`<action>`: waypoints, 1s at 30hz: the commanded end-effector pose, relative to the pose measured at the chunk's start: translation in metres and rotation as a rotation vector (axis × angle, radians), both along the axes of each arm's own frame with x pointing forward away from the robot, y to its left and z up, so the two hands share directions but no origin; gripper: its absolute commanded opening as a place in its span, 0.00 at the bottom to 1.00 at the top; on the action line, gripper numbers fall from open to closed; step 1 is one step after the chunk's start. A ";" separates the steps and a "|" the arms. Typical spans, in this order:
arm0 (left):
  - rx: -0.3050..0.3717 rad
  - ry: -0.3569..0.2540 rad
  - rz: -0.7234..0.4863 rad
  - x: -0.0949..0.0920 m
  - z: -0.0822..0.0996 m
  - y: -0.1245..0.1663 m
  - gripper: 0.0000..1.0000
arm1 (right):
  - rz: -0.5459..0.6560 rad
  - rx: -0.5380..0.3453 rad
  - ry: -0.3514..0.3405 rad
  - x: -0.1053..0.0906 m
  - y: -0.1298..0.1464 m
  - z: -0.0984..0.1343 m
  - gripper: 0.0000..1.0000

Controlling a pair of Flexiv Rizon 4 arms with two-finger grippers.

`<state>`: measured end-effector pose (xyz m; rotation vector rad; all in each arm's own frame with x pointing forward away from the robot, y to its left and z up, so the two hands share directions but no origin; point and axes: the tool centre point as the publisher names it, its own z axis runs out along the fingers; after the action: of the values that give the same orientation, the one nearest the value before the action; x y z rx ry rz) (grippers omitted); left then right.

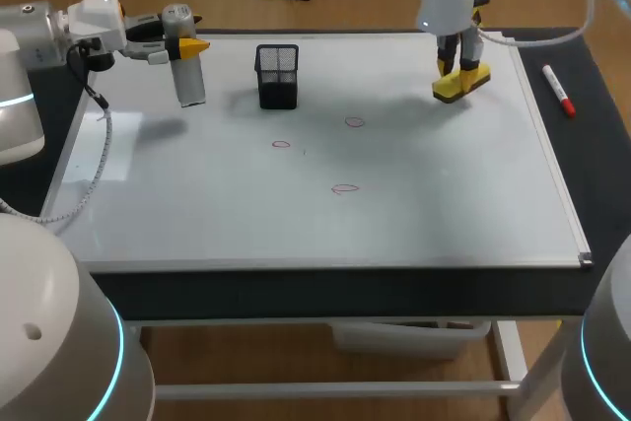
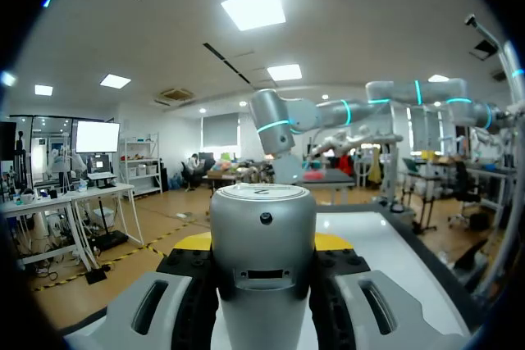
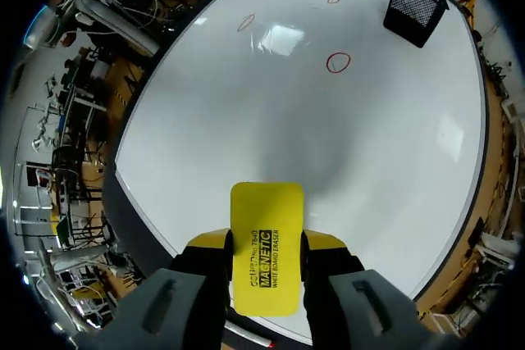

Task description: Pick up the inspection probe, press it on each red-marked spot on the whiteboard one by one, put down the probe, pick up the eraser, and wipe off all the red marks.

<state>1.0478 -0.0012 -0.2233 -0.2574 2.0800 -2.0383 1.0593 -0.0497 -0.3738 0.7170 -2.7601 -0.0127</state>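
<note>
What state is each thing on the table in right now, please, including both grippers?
left gripper: shut on the inspection probe
inspection probe: upright, held above the whiteboard
right gripper: shut on the eraser
eraser: gripped, low at the whiteboard's far right
red marks: three, all unwiped
mesh holder: upright on the whiteboard
marker: lying flat beside the whiteboard

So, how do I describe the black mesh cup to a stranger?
On the big whiteboard, look near its far edge, left of the middle. The black mesh cup stands there, right of the grey probe in the left gripper. Nothing else is dark and see-through.
</note>
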 end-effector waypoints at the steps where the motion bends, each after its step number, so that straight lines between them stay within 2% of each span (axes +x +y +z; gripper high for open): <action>1: 0.001 -0.001 0.001 0.000 0.001 0.000 0.00 | 0.017 -0.105 -0.191 -0.021 -0.010 0.009 0.00; 6: 0.001 -0.001 0.001 0.000 0.001 0.000 0.00 | -0.016 -0.116 -0.187 -0.024 -0.015 0.005 0.00; 12: 0.001 -0.001 0.001 0.000 0.001 0.000 0.00 | -0.065 -0.063 -0.172 -0.021 -0.016 0.001 0.00; 30: 0.001 -0.001 0.001 0.000 0.001 0.000 0.00 | -0.065 -0.063 -0.172 -0.021 -0.016 0.001 0.00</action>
<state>1.0478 -0.0012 -0.2233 -0.2575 2.0800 -2.0383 1.0382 -0.0653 -0.3753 0.6381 -2.9334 0.1232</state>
